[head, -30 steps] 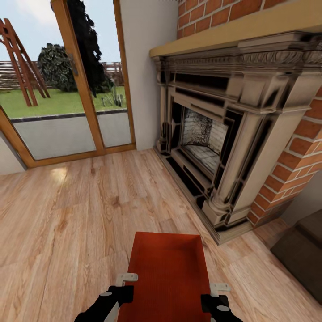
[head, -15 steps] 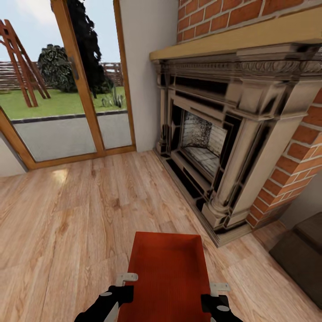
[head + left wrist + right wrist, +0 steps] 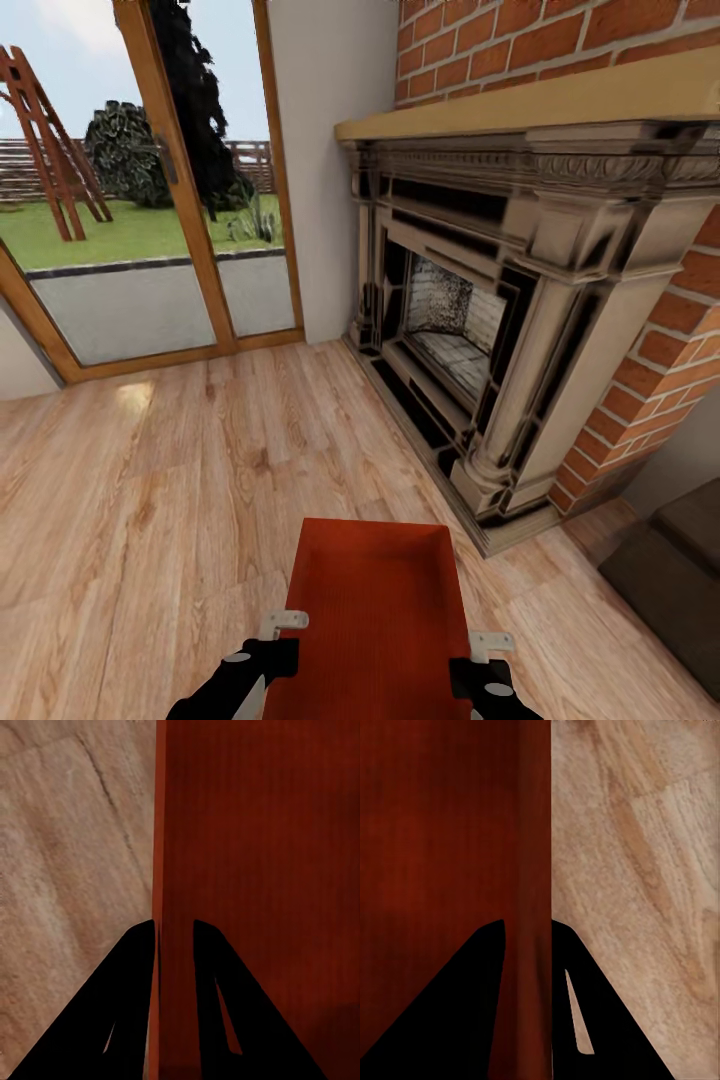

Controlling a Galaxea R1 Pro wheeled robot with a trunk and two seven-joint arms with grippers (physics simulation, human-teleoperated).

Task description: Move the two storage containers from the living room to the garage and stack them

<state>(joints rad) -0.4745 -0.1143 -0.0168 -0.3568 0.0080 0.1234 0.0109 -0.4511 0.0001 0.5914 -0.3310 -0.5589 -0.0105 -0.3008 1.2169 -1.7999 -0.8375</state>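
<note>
gripping the left side wall of the storage container [image 3: 375, 610], the left gripper [image 3: 284, 633] has one finger inside the bin and one outside, the wall pinched between them; the left wrist view confirms it, with the gripper [image 3: 175, 934] closed narrow on the thin orange-red wall edge [image 3: 159, 870] and only that wall between the dark fingers. the right gripper [image 3: 488, 650] is set the same way on the opposite side wall, and in the right wrist view its fingers [image 3: 534, 934] straddle the wall [image 3: 534, 832], closed onto it.

the container hangs between the two grippers, directly ahead of the robot, low in the head view. its long axis runs away from the robot, the far short wall toward the fireplace side of the room. it sits level, open top up, inside bare and ribbed.

below it lies the light wood plank floor [image 3: 150, 500], seen past the wall in both wrist views; whether the container touches the floor cannot be told.

ahead and to the right stands the fireplace [image 3: 470, 330] with a carved surround, set in red brick [image 3: 660, 340] under a pale mantel shelf [image 3: 540, 100]. ahead and to the left are glass doors [image 3: 130, 200] in a wooden frame, with a lawn beyond. a dark low cabinet [image 3: 670, 580] shows at the right edge, well apart from the container.
</note>
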